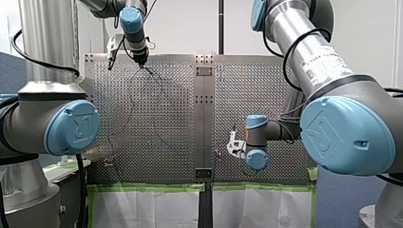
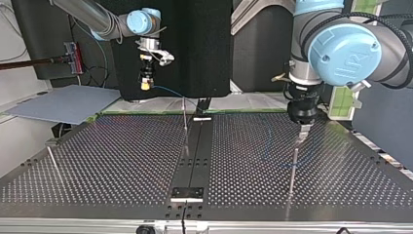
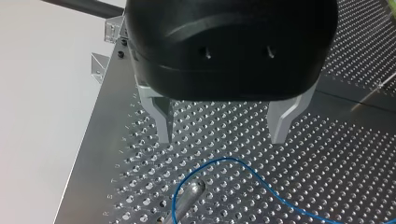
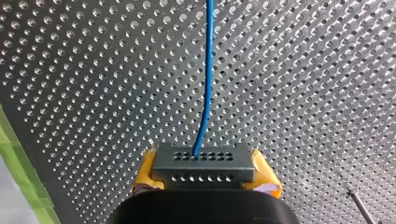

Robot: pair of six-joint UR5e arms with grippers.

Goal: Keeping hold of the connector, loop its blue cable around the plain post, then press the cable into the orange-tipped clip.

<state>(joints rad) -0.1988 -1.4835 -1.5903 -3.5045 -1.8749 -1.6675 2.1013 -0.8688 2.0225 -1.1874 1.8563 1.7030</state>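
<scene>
Over the perforated worktop (image 1: 157,118), our left arm (image 1: 133,21) holds its metal jaws apart and empty, the plain post (image 3: 189,193) just ahead of them with the blue cable (image 3: 261,186) arcing around its tip; to the right, our right arm's (image 1: 266,130) yellow-padded jaws are clamped on the dark connector (image 4: 204,163), the cable running straight out of one of its holes and away over the worktop

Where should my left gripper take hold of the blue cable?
Probably the open stretch of blue cable leading away from the post, from above with the open left gripper turned astride it: there it runs fairly straight, clear of the post.
</scene>
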